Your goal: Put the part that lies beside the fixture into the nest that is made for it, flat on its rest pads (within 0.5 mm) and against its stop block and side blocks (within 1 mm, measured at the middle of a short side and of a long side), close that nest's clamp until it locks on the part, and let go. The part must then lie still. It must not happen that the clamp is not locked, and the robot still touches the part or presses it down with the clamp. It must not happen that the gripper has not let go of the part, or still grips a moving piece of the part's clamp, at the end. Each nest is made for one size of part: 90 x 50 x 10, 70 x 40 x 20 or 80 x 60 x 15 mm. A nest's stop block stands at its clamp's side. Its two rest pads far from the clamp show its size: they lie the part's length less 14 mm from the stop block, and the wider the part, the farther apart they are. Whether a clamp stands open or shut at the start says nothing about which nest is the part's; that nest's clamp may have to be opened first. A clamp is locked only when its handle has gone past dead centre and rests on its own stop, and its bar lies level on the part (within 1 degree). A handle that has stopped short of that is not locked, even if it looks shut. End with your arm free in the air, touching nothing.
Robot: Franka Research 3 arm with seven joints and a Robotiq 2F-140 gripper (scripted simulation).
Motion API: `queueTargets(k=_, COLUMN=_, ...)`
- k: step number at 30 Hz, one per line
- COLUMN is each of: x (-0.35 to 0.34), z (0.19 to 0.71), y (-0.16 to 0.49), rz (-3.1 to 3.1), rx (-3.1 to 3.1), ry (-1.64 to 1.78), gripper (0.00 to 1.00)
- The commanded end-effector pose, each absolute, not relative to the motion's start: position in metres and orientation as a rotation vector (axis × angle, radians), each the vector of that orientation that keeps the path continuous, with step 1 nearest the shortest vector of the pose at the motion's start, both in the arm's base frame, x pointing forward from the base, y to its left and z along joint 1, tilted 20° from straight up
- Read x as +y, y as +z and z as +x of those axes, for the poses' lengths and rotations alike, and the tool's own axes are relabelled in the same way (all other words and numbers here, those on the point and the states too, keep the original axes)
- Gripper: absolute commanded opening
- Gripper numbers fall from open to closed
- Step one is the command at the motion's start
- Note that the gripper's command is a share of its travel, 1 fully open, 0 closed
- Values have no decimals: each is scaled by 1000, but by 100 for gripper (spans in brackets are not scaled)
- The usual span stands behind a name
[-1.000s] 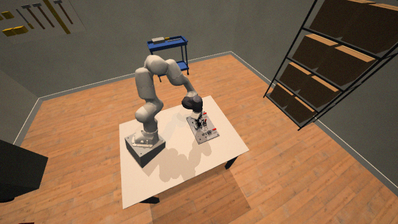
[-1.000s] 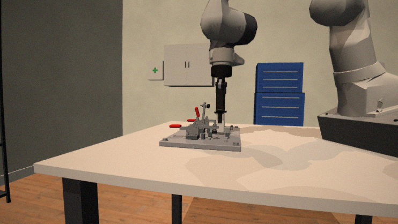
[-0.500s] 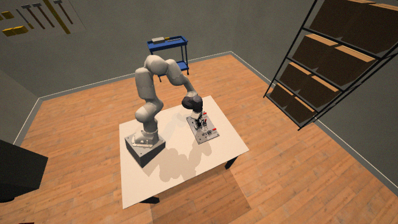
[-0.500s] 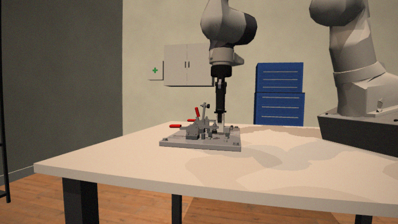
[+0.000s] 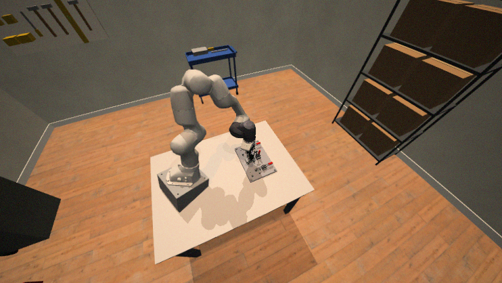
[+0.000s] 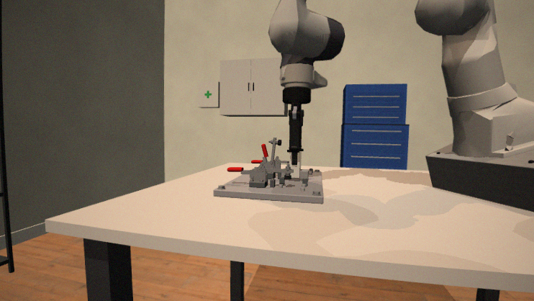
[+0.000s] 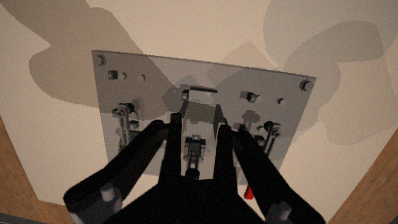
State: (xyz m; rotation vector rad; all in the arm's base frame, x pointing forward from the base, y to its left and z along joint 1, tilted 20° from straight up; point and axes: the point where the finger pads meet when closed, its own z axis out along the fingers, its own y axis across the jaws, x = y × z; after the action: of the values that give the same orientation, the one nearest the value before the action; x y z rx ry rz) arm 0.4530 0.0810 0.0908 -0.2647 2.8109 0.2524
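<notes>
Grey rectangular metal part [image 7: 201, 106] is pinched between the two black fingers of the black gripper [image 7: 198, 129], jaws closed partway on its sides, part hanging edge-down over the middle nest of the grey square fixture plate [image 7: 150, 85]. Whether the part touches the plate, cannot tell. Fixture plate lies on the white table [image 6: 194, 224], towards the far edge from the arm's grey base block [image 5: 183, 198]. In the exterior view the gripper [image 6: 294, 158] points straight down just beside the middle clamp, whose bar [image 6: 273, 149] stands upright and red handle [image 6: 264, 150] tilts up. Two other red handles [image 6: 234, 168] lie level. White robot arm [image 5: 187, 105] arches over the table.
</notes>
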Motion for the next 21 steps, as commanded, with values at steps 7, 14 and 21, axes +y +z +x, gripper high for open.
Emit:
queueTargets(k=7, x=80, z=455, y=92, rz=-268, rx=2806, ry=249, gripper=0)
queueTargets(k=14, x=80, z=455, y=92, rz=-265, rx=2807, ry=249, gripper=0)
queueTargets(k=21, x=80, z=455, y=92, rz=-261, rx=2807, ry=250, gripper=0)
